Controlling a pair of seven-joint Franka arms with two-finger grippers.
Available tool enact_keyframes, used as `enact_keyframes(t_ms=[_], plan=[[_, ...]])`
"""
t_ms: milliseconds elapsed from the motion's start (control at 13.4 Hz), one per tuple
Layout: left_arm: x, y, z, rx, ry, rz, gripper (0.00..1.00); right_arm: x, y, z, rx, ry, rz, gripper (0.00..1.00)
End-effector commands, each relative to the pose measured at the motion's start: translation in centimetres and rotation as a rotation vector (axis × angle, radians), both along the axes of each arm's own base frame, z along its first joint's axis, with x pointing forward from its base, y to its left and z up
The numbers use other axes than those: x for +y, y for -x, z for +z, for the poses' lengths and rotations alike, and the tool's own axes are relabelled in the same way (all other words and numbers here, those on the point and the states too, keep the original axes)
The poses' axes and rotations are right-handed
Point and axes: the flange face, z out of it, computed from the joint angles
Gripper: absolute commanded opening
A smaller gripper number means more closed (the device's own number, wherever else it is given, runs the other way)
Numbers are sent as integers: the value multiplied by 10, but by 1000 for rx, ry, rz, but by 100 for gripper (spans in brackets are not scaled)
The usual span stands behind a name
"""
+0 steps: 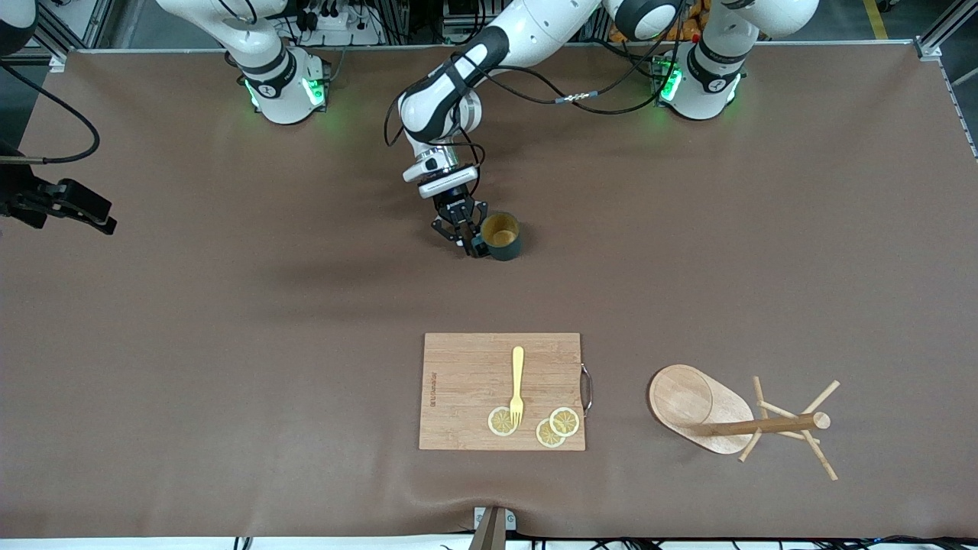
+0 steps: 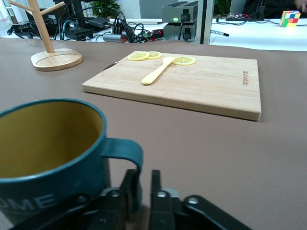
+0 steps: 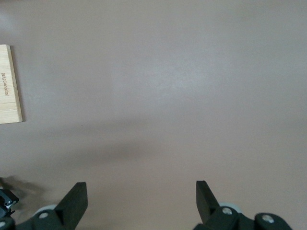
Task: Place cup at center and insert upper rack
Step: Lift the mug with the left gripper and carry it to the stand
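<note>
The left tool (image 1: pixel 467 233) pinches the handle of the dark teal, tan-lined cup (image 1: pixel 502 236) at frame centre. The light wooden mug-tree rack (image 1: pixel 733 416) at lower right awaits. The right tool (image 3: pixel 141 199) waits, wide.

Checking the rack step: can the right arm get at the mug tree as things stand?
Probably yes: the right gripper is open and holds nothing, and bare table surrounds the mug tree, though it lies toward the left arm's end.
</note>
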Motion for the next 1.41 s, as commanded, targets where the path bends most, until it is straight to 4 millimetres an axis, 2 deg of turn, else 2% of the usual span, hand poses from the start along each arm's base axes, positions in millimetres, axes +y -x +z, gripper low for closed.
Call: enact_keyframes(t_ms=[0, 149, 372, 596, 670, 819, 1043, 1117, 1340], plan=[[-9, -4, 17, -37, 31, -6, 0, 1, -1, 5, 3, 6, 7, 100], [-12, -11, 34, -44, 56, 6, 0, 1, 0, 6, 1, 8, 7, 100], [-9, -38, 72, -53, 113, 51, 0, 0, 0, 6, 3, 8, 4, 100], [-7, -82, 131, -47, 233, 149, 0, 1, 0, 7, 0, 8, 2, 100], [-2, -99, 143, -45, 262, 165, 0, 3, 1, 8, -1, 8, 2, 100], [8, -124, 168, -29, 323, 215, 0, 3, 1, 8, -2, 8, -1, 100], [31, -164, 226, -7, 442, 281, 0, 4, 1, 8, -2, 8, 1, 100], [42, -177, 245, 10, 485, 314, 0, 4, 1, 8, -2, 6, 1, 100], [86, -223, 284, 84, 580, 418, 0, 3, 1, 8, -2, 8, 1, 100]])
